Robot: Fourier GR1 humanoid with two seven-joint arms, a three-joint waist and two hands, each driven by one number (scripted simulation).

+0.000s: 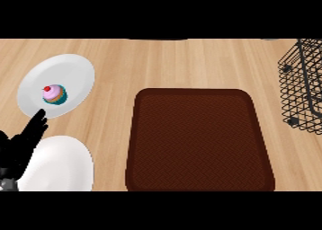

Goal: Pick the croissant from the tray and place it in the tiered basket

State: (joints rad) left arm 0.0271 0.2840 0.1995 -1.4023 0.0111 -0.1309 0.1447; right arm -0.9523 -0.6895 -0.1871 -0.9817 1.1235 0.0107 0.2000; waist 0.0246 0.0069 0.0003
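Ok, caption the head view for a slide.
Brown tray bare, cupcake on plate, wire basket right, left hand resting.

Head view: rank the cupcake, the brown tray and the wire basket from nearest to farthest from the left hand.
1. Cupcake, on the white plate just above the left hand.
2. Brown tray, at centre, to the hand's right.
3. Wire basket, at the far right edge.

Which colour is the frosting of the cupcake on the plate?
Pink, with a red cherry on top; the cupcake shows in the head view.
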